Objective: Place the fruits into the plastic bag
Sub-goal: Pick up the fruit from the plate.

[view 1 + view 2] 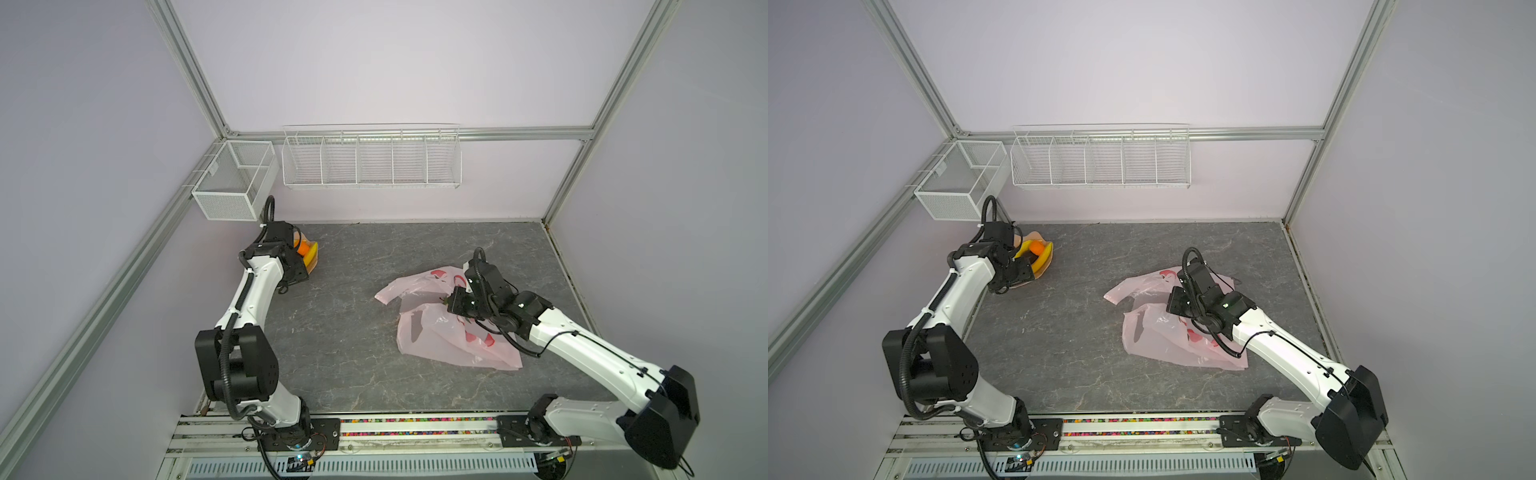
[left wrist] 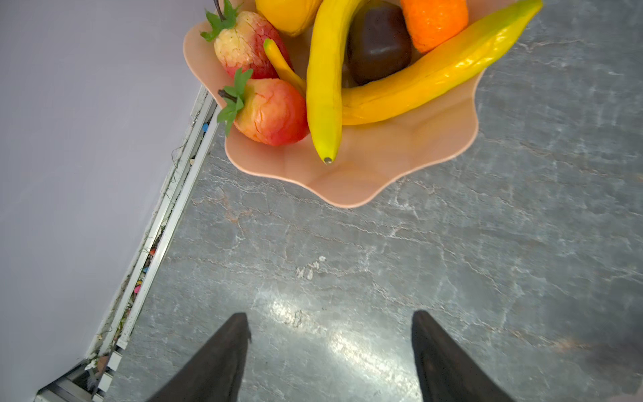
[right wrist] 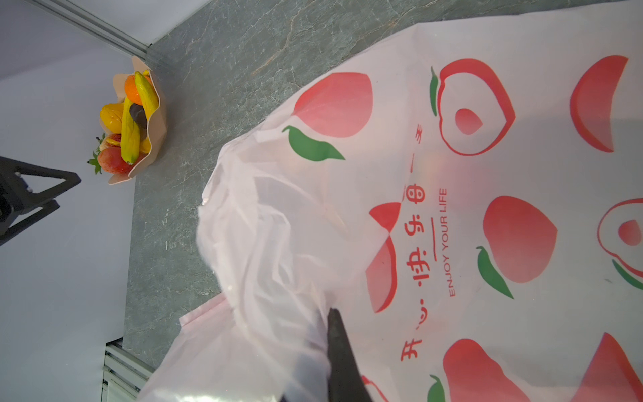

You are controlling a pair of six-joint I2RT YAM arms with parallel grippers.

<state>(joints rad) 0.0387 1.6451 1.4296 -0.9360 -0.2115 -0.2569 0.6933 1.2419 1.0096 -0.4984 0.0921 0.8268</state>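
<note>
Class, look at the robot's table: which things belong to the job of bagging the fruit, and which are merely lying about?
Belong to the job:
bananas, pear, orange, apples, dark brown piece, plastic bag.

Just lying about:
peach dish (it only holds the fruit), mesh basket, wire rack.

- In both top views, upper left, the left arm (image 1: 967,286) covers most of the dish (image 1: 1047,262); only some of the fruit peeks out
- Left wrist view: the frame edge crops the pear (image 2: 288,14) and the orange
- Right wrist view: one of the fingers (image 3: 339,348) hides under the plastic bag (image 3: 487,174)
</note>
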